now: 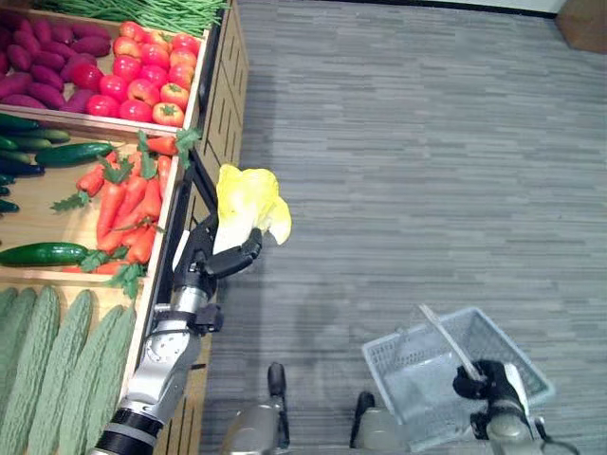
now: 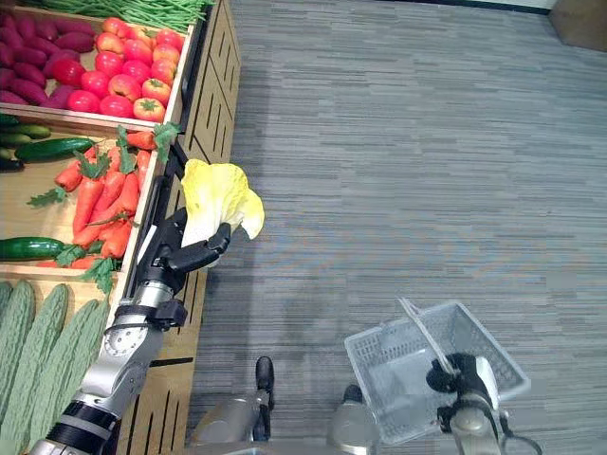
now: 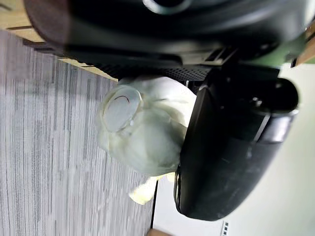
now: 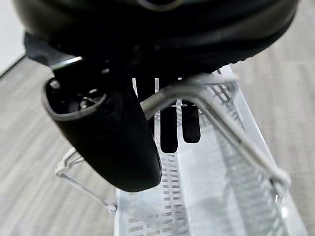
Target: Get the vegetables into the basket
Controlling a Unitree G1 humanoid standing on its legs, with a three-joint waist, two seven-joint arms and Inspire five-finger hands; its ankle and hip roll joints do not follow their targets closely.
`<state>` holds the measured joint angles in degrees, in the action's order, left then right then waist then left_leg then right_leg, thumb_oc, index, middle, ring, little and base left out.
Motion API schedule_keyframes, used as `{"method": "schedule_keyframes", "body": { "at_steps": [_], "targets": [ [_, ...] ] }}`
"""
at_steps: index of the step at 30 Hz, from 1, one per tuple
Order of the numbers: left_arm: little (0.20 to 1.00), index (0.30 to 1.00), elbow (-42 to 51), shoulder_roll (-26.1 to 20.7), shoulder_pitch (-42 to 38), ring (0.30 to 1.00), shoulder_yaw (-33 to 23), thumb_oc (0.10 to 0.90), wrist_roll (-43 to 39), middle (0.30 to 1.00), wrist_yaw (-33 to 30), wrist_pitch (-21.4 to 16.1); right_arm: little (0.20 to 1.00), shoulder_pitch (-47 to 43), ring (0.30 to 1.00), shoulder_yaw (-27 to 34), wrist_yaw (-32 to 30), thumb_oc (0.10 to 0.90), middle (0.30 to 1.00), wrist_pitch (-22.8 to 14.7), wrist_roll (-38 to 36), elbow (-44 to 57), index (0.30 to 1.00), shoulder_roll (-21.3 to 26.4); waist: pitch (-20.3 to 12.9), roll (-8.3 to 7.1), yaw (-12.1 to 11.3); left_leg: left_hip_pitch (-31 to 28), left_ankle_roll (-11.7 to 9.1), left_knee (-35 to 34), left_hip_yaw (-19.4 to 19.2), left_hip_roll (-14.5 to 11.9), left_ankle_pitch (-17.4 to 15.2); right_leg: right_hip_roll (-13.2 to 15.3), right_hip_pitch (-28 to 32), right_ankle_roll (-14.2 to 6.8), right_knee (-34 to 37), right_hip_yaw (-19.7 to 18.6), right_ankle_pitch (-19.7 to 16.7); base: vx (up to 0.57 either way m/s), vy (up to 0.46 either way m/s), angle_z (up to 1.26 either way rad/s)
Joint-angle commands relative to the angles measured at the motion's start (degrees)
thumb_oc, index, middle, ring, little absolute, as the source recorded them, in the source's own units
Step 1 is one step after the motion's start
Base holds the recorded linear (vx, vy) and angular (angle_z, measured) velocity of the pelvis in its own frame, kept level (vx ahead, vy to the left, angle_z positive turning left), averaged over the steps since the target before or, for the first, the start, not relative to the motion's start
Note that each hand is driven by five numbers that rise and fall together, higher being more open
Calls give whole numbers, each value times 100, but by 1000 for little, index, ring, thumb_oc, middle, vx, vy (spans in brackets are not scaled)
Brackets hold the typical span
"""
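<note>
The left hand (image 1: 216, 256) is clenched round the white stalk of a yellow cabbage (image 1: 248, 201), which is off the stand (image 1: 220, 104) and over the floor (image 1: 427, 142), well apart from the basket (image 1: 453, 374); the right hand (image 1: 488, 379) is curled round the basket's handle (image 1: 446, 336) and carries it.

The likeliest trouble is a drop short of the basket: the grip sits low on the stalk while the leafy bulk stands above the fingers, so the cabbage may tip or slip out during the swing toward the basket; the basket hangs tilted from one handle, so a release near its rim may send the cabbage off the wall onto the floor; a loose leaf could also catch on the handle.

Counted: one cabbage in hand; one basket, which looks empty; on the stand beside the cabbage, a heap of carrots (image 1: 128, 204) too overlapped to count; about four ridged gourds (image 1: 57, 365); several cucumbers (image 1: 43, 253); a tray of tomatoes (image 1: 142, 81), roughly sixteen.
</note>
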<state>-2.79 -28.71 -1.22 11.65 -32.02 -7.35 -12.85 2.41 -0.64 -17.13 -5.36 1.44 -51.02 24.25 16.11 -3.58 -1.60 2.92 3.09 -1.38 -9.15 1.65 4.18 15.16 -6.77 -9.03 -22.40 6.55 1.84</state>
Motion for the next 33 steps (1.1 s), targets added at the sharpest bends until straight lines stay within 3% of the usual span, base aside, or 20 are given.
{"method": "schedule_keyframes", "body": {
  "at_steps": [1,3,6,7,8,10,14,18,19,20,21,22,23,24,25,27,30,33],
  "targets": [
    [300,300,890,22,-343,300,-296,400,79,300,44,-667,300,-231,300,-49,-225,400,300,-435,-61,404,300,426,-122,-82,-73,162,-389,682,248,-382,-644,42,-96,-387,83,-172,-1014,239,88,25],
    [300,300,912,23,-356,300,-323,400,78,300,5,-714,300,-270,300,-38,-208,400,300,-457,-85,444,300,441,-39,-49,8,-140,-424,585,305,-337,-785,83,-375,-390,529,-94,-1136,348,2,-3],
    [300,300,720,105,-393,300,-335,400,62,300,-10,-743,300,-235,300,-17,-226,400,300,-463,-58,549,300,447,-6,-112,243,-656,-642,611,656,-354,-1096,45,-690,-578,1903,-402,-1325,537,-267,44],
    [300,300,675,120,-313,300,-364,400,95,300,-21,-729,300,-173,300,18,-228,400,300,-448,-24,591,300,453,-49,-117,262,-807,-696,648,736,-399,-1185,42,-650,-597,1832,-298,-1387,594,-389,105],
    [300,300,663,153,-263,300,-398,400,69,300,32,-717,300,-132,300,53,-208,400,300,-459,-19,508,300,489,-132,-143,249,-892,-766,746,792,-437,-1252,12,-511,-543,1749,-211,-1188,554,-404,99],
    [300,300,643,294,-125,300,-457,400,-90,300,82,-690,300,-54,300,145,-182,400,300,-468,-32,519,300,611,-266,-39,289,-980,-948,918,940,-652,-983,-196,-367,-366,1598,-65,-920,460,-414,74],
    [300,300,54,404,9,300,-372,400,-71,300,68,-542,300,96,300,181,-207,400,300,-564,-213,487,300,681,-270,25,335,-625,-1169,1643,1418,-894,41,-595,-99,114,1360,94,-334,312,-430,26],
    [300,300,-357,464,96,300,-363,400,38,300,76,-459,300,176,300,-27,-97,400,300,-555,-4,608,300,694,-351,114,407,-660,-1232,1788,1425,-1020,567,-878,10,399,1133,79,55,230,-270,17],
    [300,300,-374,445,83,300,-336,400,45,300,101,-450,300,194,300,-52,-85,400,300,-558,36,662,300,711,-349,96,421,-548,-1252,2091,1417,-986,680,-890,73,451,1206,90,74,125,-203,-11],
    [300,300,-359,429,70,300,-294,400,70,300,109,-413,300,200,300,-74,-77,400,300,-522,89,707,300,716,-305,42,386,-332,-1204,2476,1480,-805,634,-892,192,480,1301,71,118,60,-136,0],
    [300,300,-347,421,40,300,-270,400,69,300,93,-416,300,183,300,-77,-100,400,300,-520,77,666,300,711,-274,42,358,-231,-1161,2336,1471,-730,503,-901,242,455,1337,45,120,96,-58,7],
    [300,300,-294,399,-9,300,-211,400,80,300,133,-435,300,167,300,-41,-158,400,300,-521,73,644,300,731,-253,38,339,-18,-1062,1652,1266,-794,43,-874,367,361,1478,-10,104,110,46,2],
    [300,300,-296,376,-47,300,-129,400,98,300,163,-449,300,143,300,-26,-207,400,300,-541,56,617,300,757,-253,51,315,36,-1051,1155,1206,-854,-151,-858,430,298,1554,-47,95,150,129,8],
    [300,300,-351,349,-132,300,-13,400,176,300,157,-484,300,83,300,-33,-280,400,300,-568,40,541,300,771,-253,111,251,120,-1065,565,1270,-946,-33,-872,532,232,1631,-119,107,130,146,-12],
    [300,300,-349,311,-143,300,11,400,225,300,124,-489,300,67,300,-60,-298,400,300,-571,45,555,300,763,-274,128,229,158,-1077,413,1326,-959,51,-875,565,198,1653,-173,110,114,156,-29],
    [300,300,-315,288,-175,300,48,400,254,300,200,-490,300,70,300,-102,-259,400,300,-555,97,513,300,701,-339,131,266,38,-1056,480,1304,-878,-97,-854,620,126,1652,-311,112,126,191,-84],
    [300,300,-201,168,-177,300,146,400,293,300,342,-485,300,86,300,-73,-146,400,300,-495,144,381,300,588,-480,60,320,-287,-840,280,907,-687,-352,-650,654,-64,1603,-611,-13,141,299,-62],
    [300,300,-141,68,-195,300,173,400,369,300,396,-486,300,46,300,-81,-115,400,300,-471,183,354,300,573,-493,24,329,-343,-757,319,757,-591,-476,-528,620,-166,1608,-718,-97,27,206,-38]
  ]
}}
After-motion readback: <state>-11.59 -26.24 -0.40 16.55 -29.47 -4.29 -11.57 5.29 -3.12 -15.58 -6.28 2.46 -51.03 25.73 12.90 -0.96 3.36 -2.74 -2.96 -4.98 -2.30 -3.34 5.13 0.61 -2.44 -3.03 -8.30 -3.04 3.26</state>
